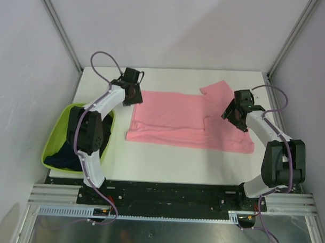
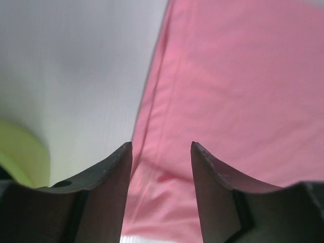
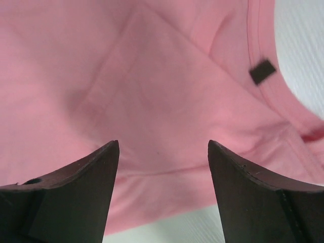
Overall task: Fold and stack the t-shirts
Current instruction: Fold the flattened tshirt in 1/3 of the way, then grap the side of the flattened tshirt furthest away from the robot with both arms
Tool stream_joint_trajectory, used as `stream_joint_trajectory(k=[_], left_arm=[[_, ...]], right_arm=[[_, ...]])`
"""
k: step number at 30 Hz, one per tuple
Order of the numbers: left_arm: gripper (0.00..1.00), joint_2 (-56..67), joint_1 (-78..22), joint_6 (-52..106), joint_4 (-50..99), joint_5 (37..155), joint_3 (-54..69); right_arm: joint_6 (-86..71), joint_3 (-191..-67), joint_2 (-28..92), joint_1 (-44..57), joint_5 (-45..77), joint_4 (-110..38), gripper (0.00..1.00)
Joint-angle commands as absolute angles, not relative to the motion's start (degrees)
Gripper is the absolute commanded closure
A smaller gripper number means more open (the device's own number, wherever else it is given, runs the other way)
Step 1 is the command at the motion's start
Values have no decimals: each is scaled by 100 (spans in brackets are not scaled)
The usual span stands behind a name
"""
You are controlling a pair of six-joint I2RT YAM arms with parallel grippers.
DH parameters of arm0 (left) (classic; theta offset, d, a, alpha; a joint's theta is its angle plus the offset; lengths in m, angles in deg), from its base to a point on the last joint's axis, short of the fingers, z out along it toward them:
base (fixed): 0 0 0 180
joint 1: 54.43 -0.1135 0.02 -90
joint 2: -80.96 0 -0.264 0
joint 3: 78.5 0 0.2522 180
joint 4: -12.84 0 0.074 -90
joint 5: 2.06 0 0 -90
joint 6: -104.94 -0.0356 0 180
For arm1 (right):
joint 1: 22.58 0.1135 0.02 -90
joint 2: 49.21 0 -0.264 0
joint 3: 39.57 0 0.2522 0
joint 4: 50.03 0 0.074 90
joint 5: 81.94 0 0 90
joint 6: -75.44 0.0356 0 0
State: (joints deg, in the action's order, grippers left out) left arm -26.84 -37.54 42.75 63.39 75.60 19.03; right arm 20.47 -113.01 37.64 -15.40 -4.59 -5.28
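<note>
Cloth covers the middle of the white table point(image 1: 166, 164). The pink t-shirt point(image 1: 189, 120) lies spread out flat there, its long side running left to right. One short sleeve point(image 1: 217, 89) sticks out toward the far right corner. The near edge shows a few soft wrinkles, and a faint fold line runs across the chest.

At the table's left edge sits a lime-green tub point(image 1: 58, 136). A heap of dark t-shirts point(image 1: 65, 158) lies in its near end, well apart from the pink one.

The left gripper point(image 1: 132, 91) hangs over the far left corner of the pink t-shirt. In its wrist view the left gripper point(image 2: 161, 152) has its jaws spread, with nothing between them. One jaw is above bare table and the other above pink cloth, with the shirt's hemmed edge running up between them. The tips do not touch the cloth.

The right gripper point(image 1: 235, 116) hovers over the shirt's right part, near the collar. Its wrist view shows the right gripper point(image 3: 163, 152) with its jaws wide apart and nothing held. Below them lie pink cloth and a small dark label point(image 3: 262, 71) on the collar band.
</note>
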Motion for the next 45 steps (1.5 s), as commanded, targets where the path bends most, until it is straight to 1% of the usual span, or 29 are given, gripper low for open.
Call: stream_joint_trajectory(k=[1, 9, 14, 21, 27, 35, 41, 45], left_arm=[[47, -3422, -3840, 3920, 6119, 7783, 3170], [56, -5047, -4111, 3914, 6122, 8067, 5250], [59, -5642, -4291, 4134, 6125, 8055, 5840], [60, -6221, -4394, 4230, 6120, 7949, 6482], [61, -6488, -4414, 4404, 6118, 8199, 6642], [64, -6350, -4398, 4503, 6116, 8167, 6309], [75, -6344, -4405, 4491, 6121, 8178, 6205], [86, -6331, -4397, 4493, 6121, 8190, 6154]], right_arm=[[1780, -12013, 4057, -1795, -159, -1346, 25], [1661, -13404, 5395, -1955, -72, -1573, 26], [1582, -14129, 6194, -2024, -13, -1544, 26], [1579, -14894, 6852, -2064, 43, -1562, 27], [1570, -15367, 7280, -2105, 112, -1505, 27], [1521, -15968, 7825, -2167, 189, -1364, 27], [1457, -16390, 8174, -2212, 216, -1361, 28], [1327, -16857, 8537, -2210, 226, -1317, 27]])
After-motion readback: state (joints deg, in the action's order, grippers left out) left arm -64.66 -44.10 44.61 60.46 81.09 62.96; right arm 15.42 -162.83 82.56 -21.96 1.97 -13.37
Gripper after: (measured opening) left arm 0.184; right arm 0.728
